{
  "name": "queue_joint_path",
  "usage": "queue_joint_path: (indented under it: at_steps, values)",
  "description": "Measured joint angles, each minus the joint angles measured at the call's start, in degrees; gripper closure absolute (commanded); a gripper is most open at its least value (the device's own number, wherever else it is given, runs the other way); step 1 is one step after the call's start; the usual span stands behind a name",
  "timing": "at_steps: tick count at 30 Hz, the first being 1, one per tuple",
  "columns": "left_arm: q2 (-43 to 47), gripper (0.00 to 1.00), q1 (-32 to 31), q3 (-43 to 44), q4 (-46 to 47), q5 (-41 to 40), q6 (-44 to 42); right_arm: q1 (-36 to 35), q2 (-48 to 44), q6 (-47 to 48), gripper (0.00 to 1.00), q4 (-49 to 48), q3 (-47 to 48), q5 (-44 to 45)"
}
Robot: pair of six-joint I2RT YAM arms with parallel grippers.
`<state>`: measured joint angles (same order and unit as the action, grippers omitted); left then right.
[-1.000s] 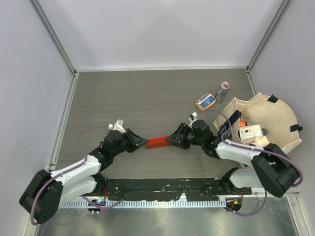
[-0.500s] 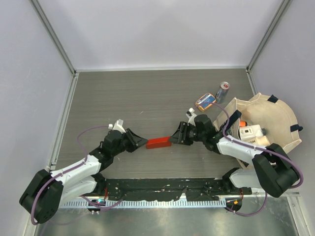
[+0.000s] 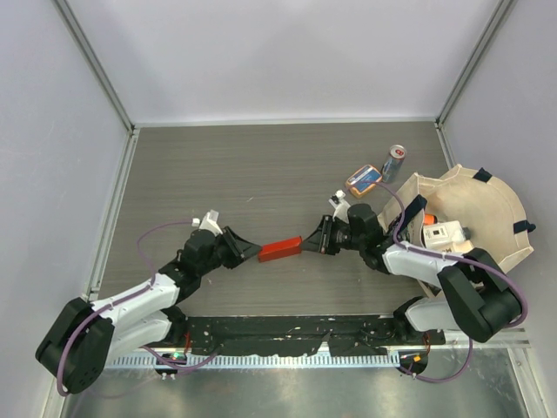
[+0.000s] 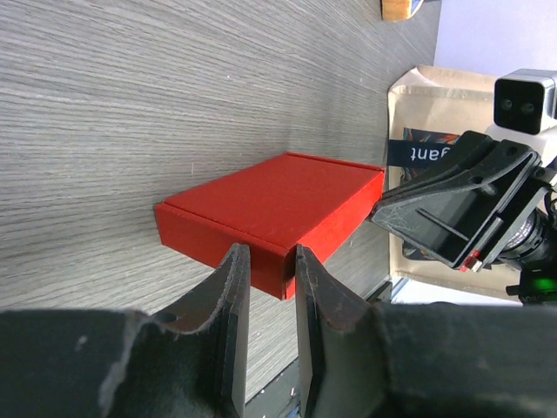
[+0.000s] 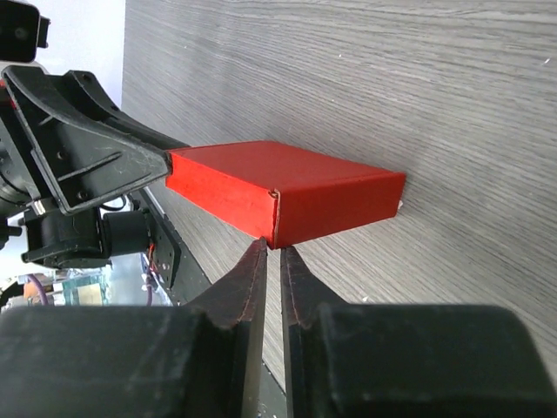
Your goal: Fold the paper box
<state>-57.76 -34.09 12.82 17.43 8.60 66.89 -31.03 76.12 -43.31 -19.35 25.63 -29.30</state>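
Two grippers meet on the red paper box [image 3: 280,250], which is held tilted above the grey wood-grain table [image 3: 261,165] near its front edge. The left gripper [image 3: 248,252] pinches one corner, while the right gripper [image 3: 306,244], jaws nearly together, touches the opposite end. Beyond, open tabletop runs back to the white walls [image 3: 278,52].

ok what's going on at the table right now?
Both arms are working a small red box held tilted above the table. The left gripper is at its left end and the right gripper at its right end, fingers nearly together at the box's corners. The wrist views don't settle whether the right one actually pinches it. The box looks closed up.
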Motion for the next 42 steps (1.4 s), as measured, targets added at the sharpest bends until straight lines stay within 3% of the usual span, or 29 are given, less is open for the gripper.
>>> queue_joint_path:
  at_steps: [5, 10, 16, 20, 26, 30, 35, 42]
  values:
    - [0.37, 0.89, 0.02, -0.17, 0.04, 0.79, -0.70, -0.04, -0.87, 0.11, 0.85, -2.60, -3.23, -0.04]
    - [3.30, 0.86, 0.02, -0.42, -1.97, 2.10, -2.75, -0.04, -0.98, 0.52, 0.84, 4.68, -8.24, 0.92]
    - [8.17, 0.66, -0.07, 2.03, -12.59, 4.96, -8.72, -0.09, -7.37, 3.23, 0.66, 14.62, -6.71, 2.49]
    - [11.43, 0.39, -0.07, 3.74, -20.70, 6.34, -13.35, -0.09, -12.26, 5.29, 0.58, 20.39, -1.38, 3.26]
    - [14.67, 0.28, -0.07, 9.84, -27.28, 6.95, -19.45, -0.09, -13.14, 9.20, 0.53, 26.38, 8.37, 4.42]
    - [7.98, 0.27, -0.63, 18.08, -30.38, 5.92, -24.92, -0.09, -12.28, 12.04, 0.51, 31.19, 12.26, 6.08]
    - [-6.49, 0.26, -7.87, 28.15, -36.06, -5.07, -28.81, -0.09, -11.08, 14.21, 0.48, 35.34, 14.16, 7.45]
    - [-16.46, 0.23, -13.25, 29.64, -40.65, -13.53, -25.81, -3.15, -5.79, 10.82, 0.48, 30.67, 10.45, 6.16]
